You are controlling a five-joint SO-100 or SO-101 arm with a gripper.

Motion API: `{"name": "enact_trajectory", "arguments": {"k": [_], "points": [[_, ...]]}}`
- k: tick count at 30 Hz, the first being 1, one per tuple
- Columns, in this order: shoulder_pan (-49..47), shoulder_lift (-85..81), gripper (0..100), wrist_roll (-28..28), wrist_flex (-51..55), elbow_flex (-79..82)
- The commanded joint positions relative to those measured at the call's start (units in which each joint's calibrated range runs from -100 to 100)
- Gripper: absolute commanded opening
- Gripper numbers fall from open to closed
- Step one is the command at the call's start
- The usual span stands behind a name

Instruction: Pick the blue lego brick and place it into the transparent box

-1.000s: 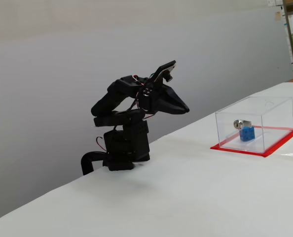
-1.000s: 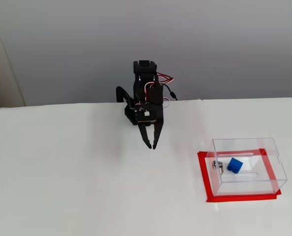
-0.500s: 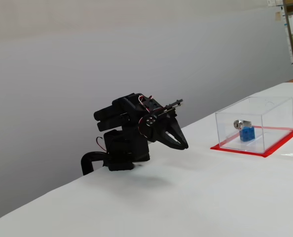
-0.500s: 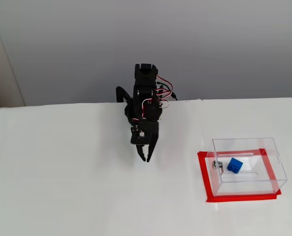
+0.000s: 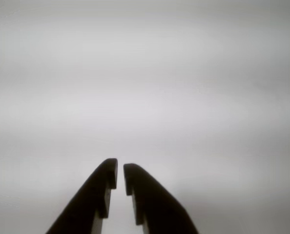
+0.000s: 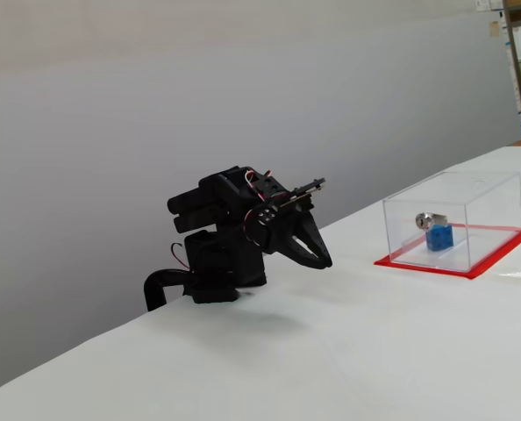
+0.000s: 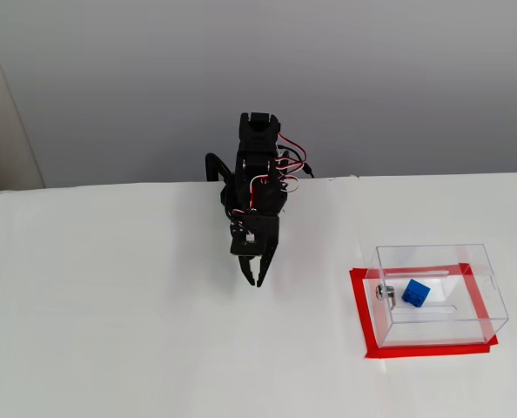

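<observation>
White table surface: the broad white tabletop [image 7: 137,331] filled both fixed views and carried everything else; in the wrist view it showed only as a blurred pale field.
Arm: the black jointed robot arm [image 6: 225,237] sat folded low over its base at the table's far edge, well apart from the box, with its forward end tipped down toward bare table.
Box: the transparent acrylic rectangular box [image 7: 480,300] stood on the white table within a red tape outline [image 7: 359,313], to the right of the arm in both fixed views.
Gripper: the black two-finger gripper [image 5: 120,173] held nothing; its fingers were drawn nearly together, with only a thin slit between the tips, which hung just above the table.
Brick: the small bright blue plastic lego brick [image 7: 415,293] lay inside the box on the white area within the red outline, touching or just beside a small silver metal cylinder [image 7: 385,292].
Step in hand: judged from this, placing was already done and the arm was parked away from the box.
Next move: probably nothing further was needed than resting there, provided the brick stayed inside the box.
</observation>
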Motion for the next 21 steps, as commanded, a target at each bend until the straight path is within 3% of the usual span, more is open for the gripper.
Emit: {"name": "enact_trajectory", "arguments": {"k": [1,21], "points": [[-0.47,-0.68,1,0.52,1.04,0.87],[-6.01,-0.68,1,0.1,7.31,-1.03]]}}
